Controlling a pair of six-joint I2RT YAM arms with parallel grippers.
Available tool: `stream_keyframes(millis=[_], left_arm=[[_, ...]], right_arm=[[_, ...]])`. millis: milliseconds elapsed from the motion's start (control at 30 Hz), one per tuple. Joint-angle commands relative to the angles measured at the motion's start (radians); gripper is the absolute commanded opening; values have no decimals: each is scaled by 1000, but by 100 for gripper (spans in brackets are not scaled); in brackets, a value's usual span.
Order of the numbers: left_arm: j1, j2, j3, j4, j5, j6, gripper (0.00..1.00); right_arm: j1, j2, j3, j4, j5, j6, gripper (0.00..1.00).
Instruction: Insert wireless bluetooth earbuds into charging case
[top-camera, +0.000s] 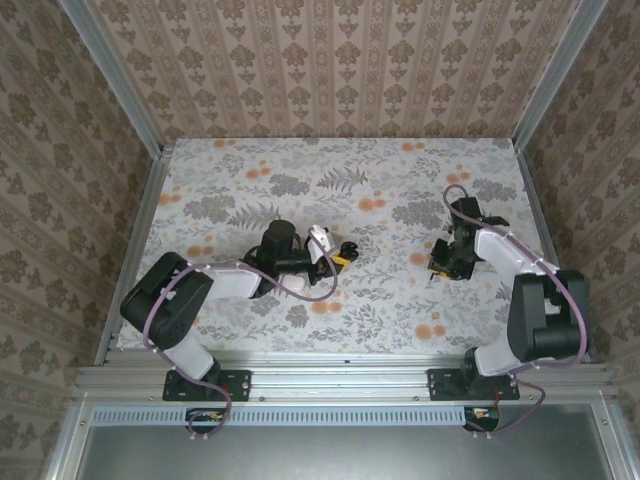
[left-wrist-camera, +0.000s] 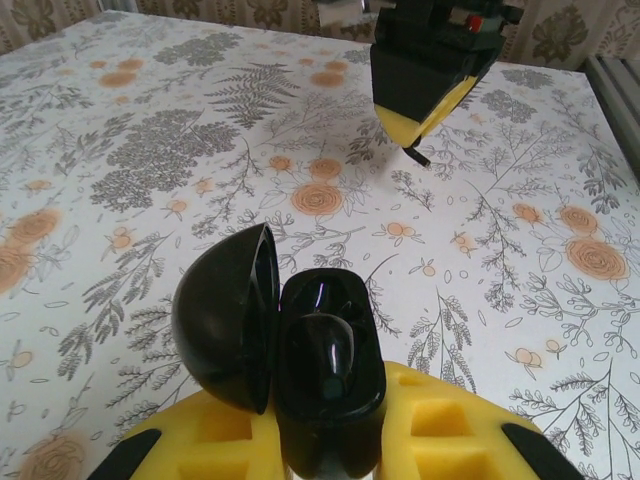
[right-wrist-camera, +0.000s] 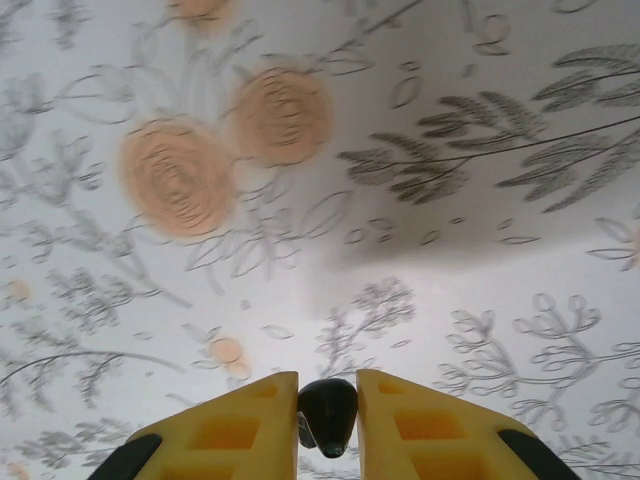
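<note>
The charging case (left-wrist-camera: 330, 385) is glossy black, not white, and stands upright between my left gripper's (left-wrist-camera: 330, 440) yellow pads (left-wrist-camera: 440, 425), which are shut on it. Its round lid (left-wrist-camera: 225, 315) is swung open to the left, and one black earbud (left-wrist-camera: 332, 350) sits in the well. My right gripper (right-wrist-camera: 328, 400) is shut on a second black earbud (right-wrist-camera: 328, 415), tip pointing down, above the floral table. In the top view the left gripper (top-camera: 345, 252) points right and the right gripper (top-camera: 437, 270) hangs a short way off to its right. From the left wrist, the right gripper (left-wrist-camera: 420, 120) hovers beyond the case.
The table (top-camera: 380, 180) carries a floral cloth with grey ferns and orange blossoms. Aluminium rails (top-camera: 140, 210) frame it at left, right and front, with patterned wallpaper walls (top-camera: 340, 70) behind. The right gripper casts a soft shadow (right-wrist-camera: 430, 250) on the cloth.
</note>
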Motion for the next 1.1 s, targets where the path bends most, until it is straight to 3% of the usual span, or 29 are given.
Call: stream_keyframes(millis=[0, 333, 667, 1067], left_arm=[[-9, 29, 7, 71, 0, -26, 6], [-25, 102, 2, 137, -69, -48, 6], [-24, 126, -3, 172, -105, -62, 6], [-25, 122, -15, 206, -113, -80, 6]], right_arm=[[40, -76, -57, 118, -12, 77, 21], [155, -245, -217, 337, 42, 213, 21], [252, -415, -344, 517, 77, 253, 21], [396, -419, -369, 737, 162, 259, 21]])
